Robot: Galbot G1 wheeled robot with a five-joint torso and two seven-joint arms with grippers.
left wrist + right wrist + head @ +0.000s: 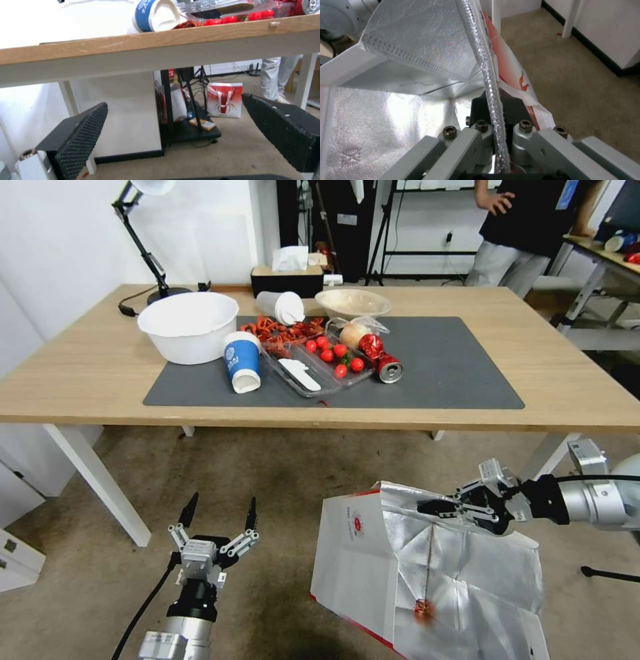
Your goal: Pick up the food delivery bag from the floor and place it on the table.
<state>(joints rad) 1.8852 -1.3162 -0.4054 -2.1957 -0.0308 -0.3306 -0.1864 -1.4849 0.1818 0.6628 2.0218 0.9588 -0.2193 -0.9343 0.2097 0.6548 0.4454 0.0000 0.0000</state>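
Head view: the bag (373,560) is held by its foil-lined rim in the right claw (445,507), which is clamped tight on that rim; the bag hangs over the floor (267,500), below the bench (567,373). A slow, straight lift is advised, clearing the bench edge, since one thin rim carries everything. The left claw (220,517) is parked low, spread wide and empty.

The bag (353,560) is white outside with red edges, a small round red logo and silver foil lining. The table (87,373) is light wood on white legs, under a dark grey mat (453,367). The carpet (267,480) is brownish-grey with dark stains.
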